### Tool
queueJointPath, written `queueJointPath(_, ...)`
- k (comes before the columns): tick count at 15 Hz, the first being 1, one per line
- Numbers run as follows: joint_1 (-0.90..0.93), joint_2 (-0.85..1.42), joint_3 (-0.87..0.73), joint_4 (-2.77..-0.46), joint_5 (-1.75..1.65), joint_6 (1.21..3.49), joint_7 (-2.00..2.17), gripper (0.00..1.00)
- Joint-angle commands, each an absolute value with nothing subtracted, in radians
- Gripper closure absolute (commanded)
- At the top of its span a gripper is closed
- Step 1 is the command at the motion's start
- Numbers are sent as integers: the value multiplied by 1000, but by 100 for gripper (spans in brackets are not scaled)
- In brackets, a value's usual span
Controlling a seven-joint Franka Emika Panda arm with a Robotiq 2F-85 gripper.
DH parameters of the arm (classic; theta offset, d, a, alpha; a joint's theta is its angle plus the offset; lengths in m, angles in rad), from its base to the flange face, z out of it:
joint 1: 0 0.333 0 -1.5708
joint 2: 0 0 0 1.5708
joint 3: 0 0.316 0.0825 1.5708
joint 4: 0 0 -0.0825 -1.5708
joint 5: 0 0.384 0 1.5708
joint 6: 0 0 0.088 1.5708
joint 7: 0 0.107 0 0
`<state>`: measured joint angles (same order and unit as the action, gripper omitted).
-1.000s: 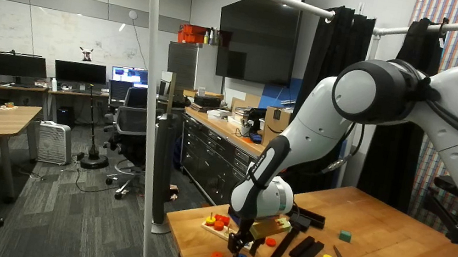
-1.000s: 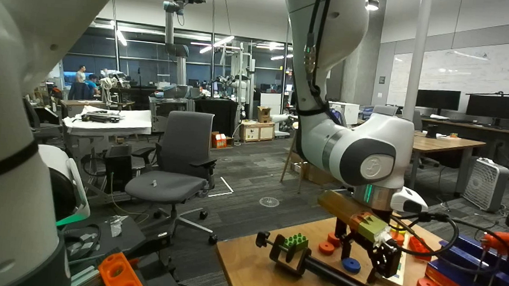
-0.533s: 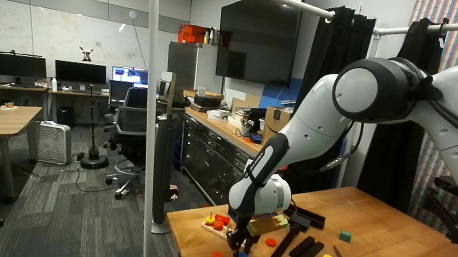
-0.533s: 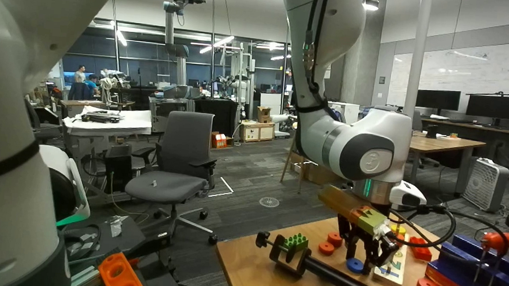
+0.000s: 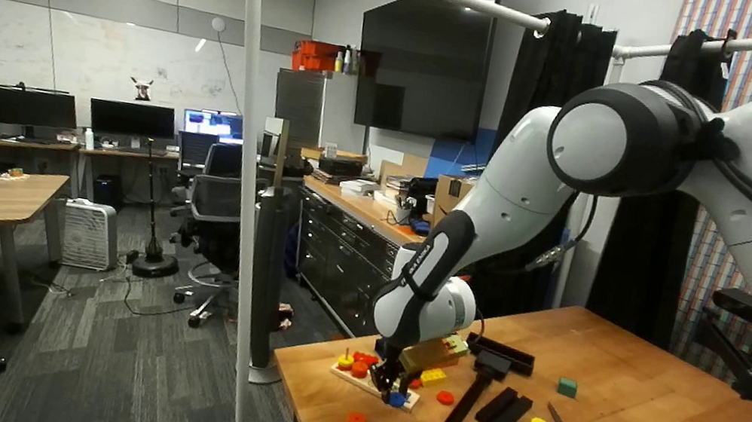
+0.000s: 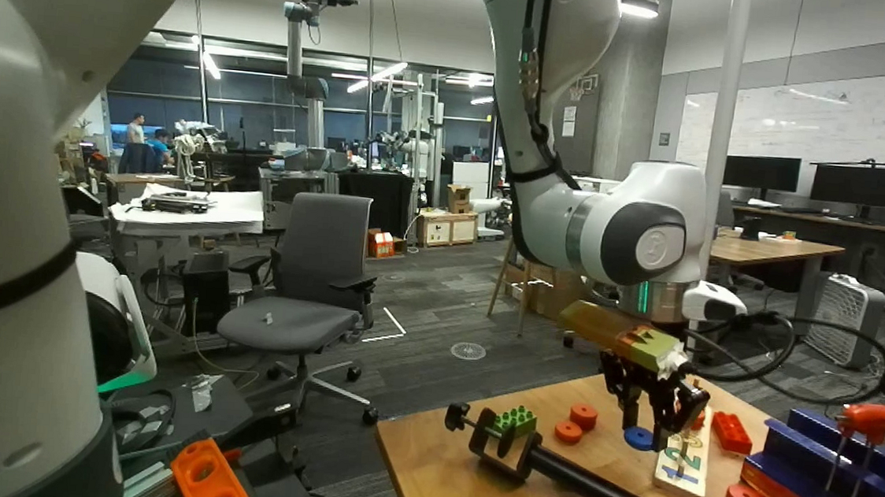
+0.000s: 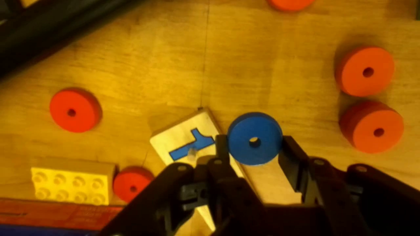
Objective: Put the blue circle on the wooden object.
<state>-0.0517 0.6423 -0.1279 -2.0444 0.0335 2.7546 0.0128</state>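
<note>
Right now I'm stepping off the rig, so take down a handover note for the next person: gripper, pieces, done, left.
Gripper: shut on the blue disc, holding it by its sides.
Blue disc: appears held off the tabletop, beside the near end of the wooden numbered peg board in the wrist view.
Peg board: the peg at the blue numeral 1 is bare.
Done: disc grasped and apparently raised.
Left: move it over the board, probably line its hole up with that bare peg, lower, release.
</note>
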Motion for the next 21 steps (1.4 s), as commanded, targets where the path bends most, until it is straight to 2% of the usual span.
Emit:
queueJointPath(1,20,554,-194,-2069,-40,2762,99,81)
queueJointPath(7,55,544,-243,-2042,-112,2740,177,81)
queueJointPath(21,-7,673,-209,-1906,-77,2638,156,81)
